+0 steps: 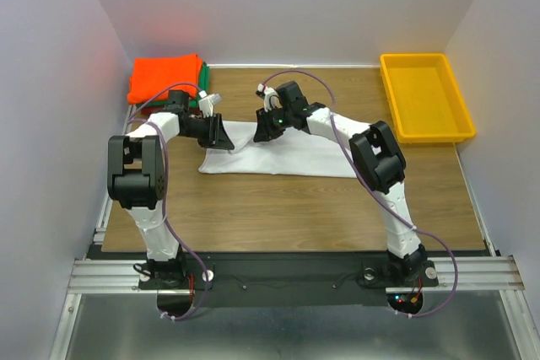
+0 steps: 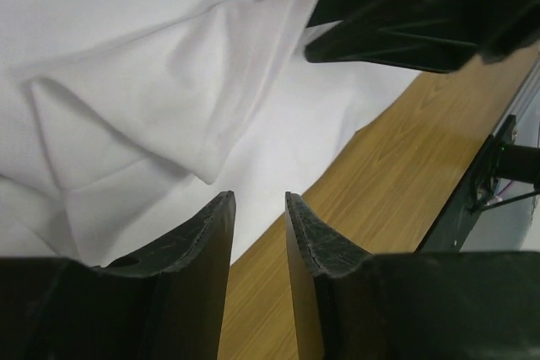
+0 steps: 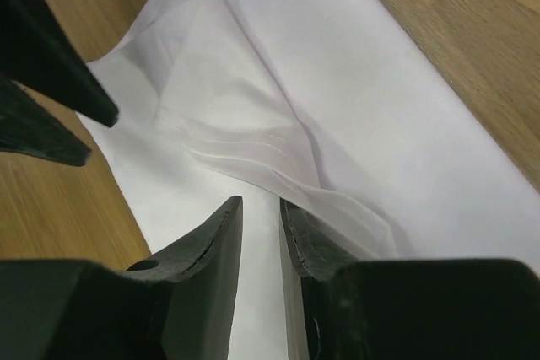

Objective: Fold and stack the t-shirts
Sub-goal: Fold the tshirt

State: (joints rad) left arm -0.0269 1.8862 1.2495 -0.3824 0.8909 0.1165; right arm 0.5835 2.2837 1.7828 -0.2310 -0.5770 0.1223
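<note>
Nearest, the wood counter (image 1: 295,217) ran across in front of both arm bases. At mid-counter lay the white t-shirt (image 1: 287,158), spread flat, w/ a rumpled, doubled-over flap at its left end. Over that end hung the left gripper (image 2: 259,200), jaws released, nothing btwn them. Over the shirt, beside the flap, sat the right gripper (image 3: 260,201), jaws slightly apart, no cloth seen btwn them. Far left: stack of folded t-shirts (image 1: 166,77), orange on top, green edge below. Far right: yellow tray (image 1: 430,135).
</note>
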